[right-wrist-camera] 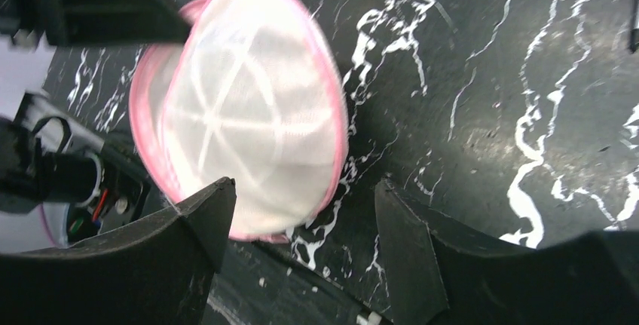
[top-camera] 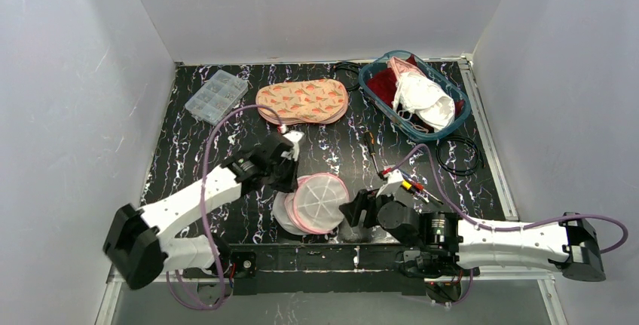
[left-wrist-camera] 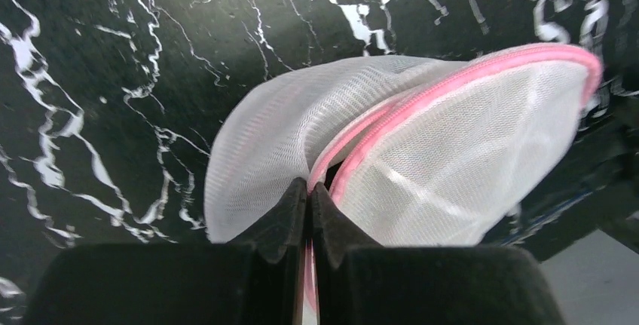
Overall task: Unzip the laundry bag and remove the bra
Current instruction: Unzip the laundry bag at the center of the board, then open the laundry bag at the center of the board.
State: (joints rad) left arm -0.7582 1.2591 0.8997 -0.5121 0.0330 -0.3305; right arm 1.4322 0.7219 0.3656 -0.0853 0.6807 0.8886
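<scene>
The laundry bag (top-camera: 320,203) is a round white mesh pouch with pink zipper trim, lying near the table's front edge. In the left wrist view the laundry bag (left-wrist-camera: 452,151) shows two mesh halves parted along the pink trim. My left gripper (left-wrist-camera: 310,189) is shut on that pink edge at the bag's left side (top-camera: 294,183). My right gripper (top-camera: 354,210) hovers just right of the bag, open, with the laundry bag's (right-wrist-camera: 249,121) lower rim reaching between its fingers (right-wrist-camera: 305,189) beside the left one. The bra is in the blue basket.
A blue basket (top-camera: 367,84) of white and red garments stands at the back right. An orange patterned pouch (top-camera: 302,101) and a clear organiser box (top-camera: 216,95) lie at the back. A black cable loop (top-camera: 460,155) and a slim tool (top-camera: 371,148) lie right of centre.
</scene>
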